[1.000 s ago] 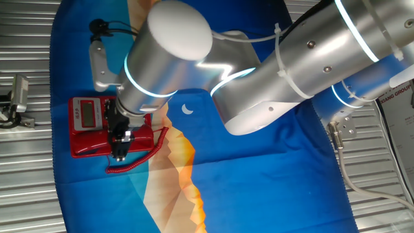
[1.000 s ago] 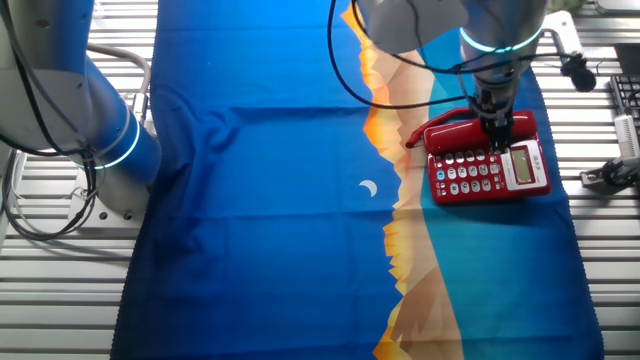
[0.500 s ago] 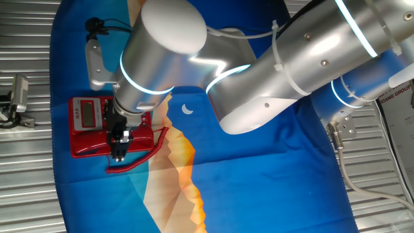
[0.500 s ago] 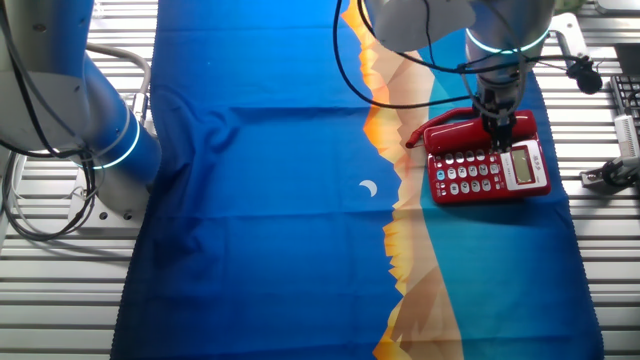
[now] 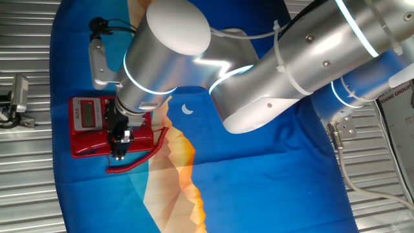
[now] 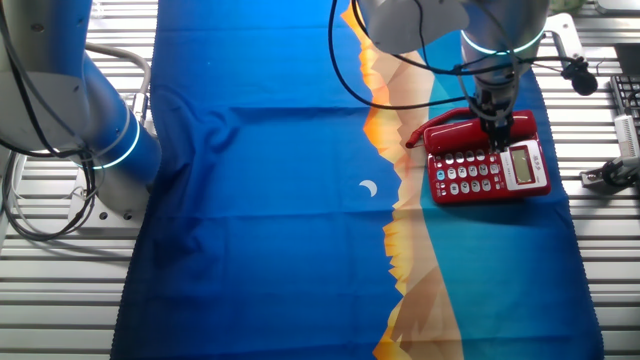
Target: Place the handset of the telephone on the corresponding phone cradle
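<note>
The red telephone (image 5: 90,120) (image 6: 500,172) sits on the blue cloth, its screen and buttons showing. The red handset (image 5: 87,149) (image 6: 455,128) lies along the base's plain edge and covers the phone cradle, which is hidden beneath it. Its coiled cord (image 5: 145,155) (image 6: 413,137) trails onto the cloth. My gripper (image 5: 120,147) (image 6: 497,127) comes down from above, with its black fingers on either side of the handset's middle and closed on it. The large silver arm hides part of the base in one fixed view.
A metal clamp (image 5: 16,100) (image 6: 610,172) lies on the slatted table beside the phone. A small black camera on a cable (image 5: 97,27) (image 6: 580,72) hangs off my wrist. The arm's base (image 6: 95,130) stands at the cloth's far end.
The arm's wrist housing shifted slightly sideways half a second ago and is back where it was. The gripper, handset and phone stay where they were.
</note>
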`<state>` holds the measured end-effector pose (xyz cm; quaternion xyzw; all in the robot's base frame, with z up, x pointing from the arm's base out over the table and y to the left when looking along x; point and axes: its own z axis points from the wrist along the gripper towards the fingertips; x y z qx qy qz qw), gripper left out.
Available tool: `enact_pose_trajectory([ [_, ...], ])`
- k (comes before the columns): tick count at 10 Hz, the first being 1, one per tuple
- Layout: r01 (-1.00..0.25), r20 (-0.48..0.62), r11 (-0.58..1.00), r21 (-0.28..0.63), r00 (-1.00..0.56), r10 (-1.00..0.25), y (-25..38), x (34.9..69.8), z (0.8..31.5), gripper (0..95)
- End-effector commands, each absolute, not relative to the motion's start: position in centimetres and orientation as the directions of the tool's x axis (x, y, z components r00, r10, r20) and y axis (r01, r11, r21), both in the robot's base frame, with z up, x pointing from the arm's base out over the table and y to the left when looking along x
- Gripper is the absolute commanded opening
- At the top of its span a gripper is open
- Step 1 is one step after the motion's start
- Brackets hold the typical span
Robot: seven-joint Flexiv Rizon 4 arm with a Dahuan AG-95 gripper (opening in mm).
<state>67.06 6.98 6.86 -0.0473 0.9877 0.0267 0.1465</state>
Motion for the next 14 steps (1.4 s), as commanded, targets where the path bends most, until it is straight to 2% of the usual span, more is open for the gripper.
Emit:
enact_pose_trajectory([
  [1, -0.103, -0.292, 0.994, 0.039, -0.952, -0.087, 7.01, 67.09, 6.89, 76.0],
  [4, -0.101, -0.292, 0.994, 0.039, -0.953, -0.085, 7.10, 67.11, 6.84, 76.0],
  [5, -0.102, -0.290, 0.994, 0.034, -0.953, -0.088, 7.11, 67.12, 6.83, 95.0],
  [6, -0.103, -0.290, 0.994, 0.035, -0.953, -0.088, 7.11, 67.12, 6.83, 95.0],
  [7, -0.102, -0.293, 0.994, 0.036, -0.952, -0.087, 7.11, 67.11, 6.84, 76.0],
  [14, -0.107, -0.295, 0.994, 0.037, -0.951, -0.092, 7.01, 67.24, 6.38, 76.0],
])
